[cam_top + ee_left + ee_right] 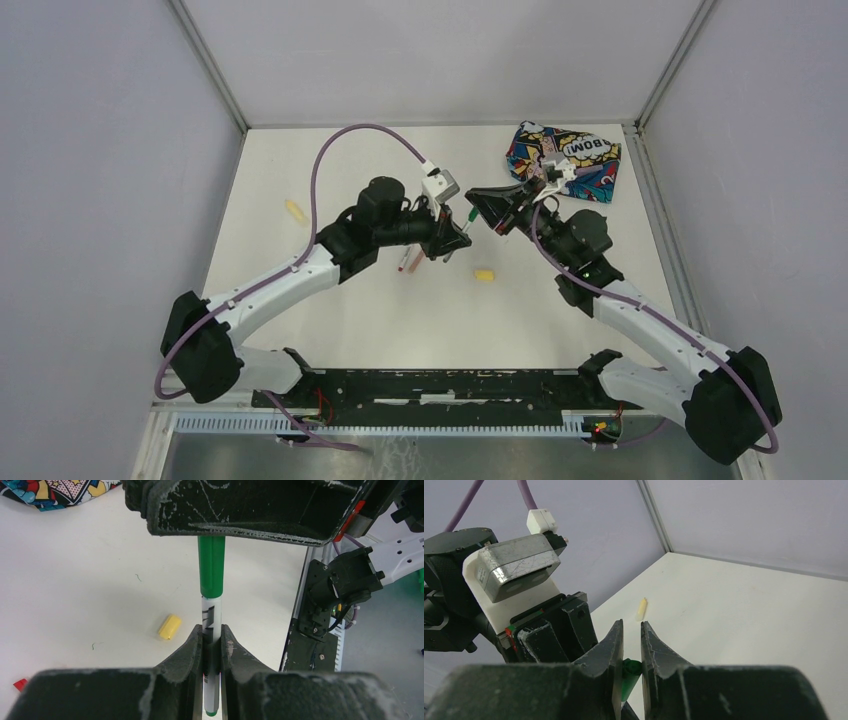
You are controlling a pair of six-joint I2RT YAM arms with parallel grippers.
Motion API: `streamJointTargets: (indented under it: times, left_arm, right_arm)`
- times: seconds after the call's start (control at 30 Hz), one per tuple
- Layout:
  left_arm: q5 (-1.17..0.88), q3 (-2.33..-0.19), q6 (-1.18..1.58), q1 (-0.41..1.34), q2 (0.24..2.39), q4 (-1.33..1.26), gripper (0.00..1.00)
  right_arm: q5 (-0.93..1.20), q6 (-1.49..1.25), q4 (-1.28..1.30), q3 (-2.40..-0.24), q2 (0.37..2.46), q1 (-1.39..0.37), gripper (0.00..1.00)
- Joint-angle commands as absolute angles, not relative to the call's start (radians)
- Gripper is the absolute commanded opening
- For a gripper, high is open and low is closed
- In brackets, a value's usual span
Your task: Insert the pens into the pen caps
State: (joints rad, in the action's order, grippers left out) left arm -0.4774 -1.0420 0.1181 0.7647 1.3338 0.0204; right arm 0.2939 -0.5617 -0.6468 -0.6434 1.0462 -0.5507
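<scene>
My left gripper (212, 629) is shut on the whitish barrel of the green pen (210, 617), held above the table. The green cap (211, 570) sits on the pen's far end and runs into my right gripper (240, 510). In the right wrist view my right gripper (629, 625) is shut on the green cap (629, 672). From above, the two grippers (455, 238) (497, 218) meet tip to tip at mid-table with the pen (468, 215) between them. A yellow cap (484, 275) (169, 626) lies below them. A yellow pen (295, 211) (641, 609) lies far left. A reddish pen (404, 262) lies partly hidden under the left arm.
The comic-print pouch (562, 160) lies at the back right, behind the right arm; its edge also shows in the left wrist view (50, 490). A small red piece (20, 684) lies at the left edge of the left wrist view. Grey walls enclose the table.
</scene>
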Motion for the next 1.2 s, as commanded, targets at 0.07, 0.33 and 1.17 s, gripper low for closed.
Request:
streamJointTargets:
  times: [0.07, 0.33, 1.17]
  left_arm:
    - [-0.426, -1.183, 0.173, 0.763, 1.283, -0.195, 0.02]
    - [-0.407, -1.299, 0.157, 0.764, 1.289, -0.180, 0.02]
    - [-0.374, -1.262, 0.033, 0.763, 1.304, -0.034, 0.02]
  right_arm:
    - [0.363, -0.536, -0.575, -0.571, 1.057, -0.604, 0.00]
    - [0.386, -0.503, -0.518, -0.530, 1.053, -0.669, 0.00]
    - [-0.051, -0.244, -0.313, -0.661, 0.862, -0.839, 0.22]
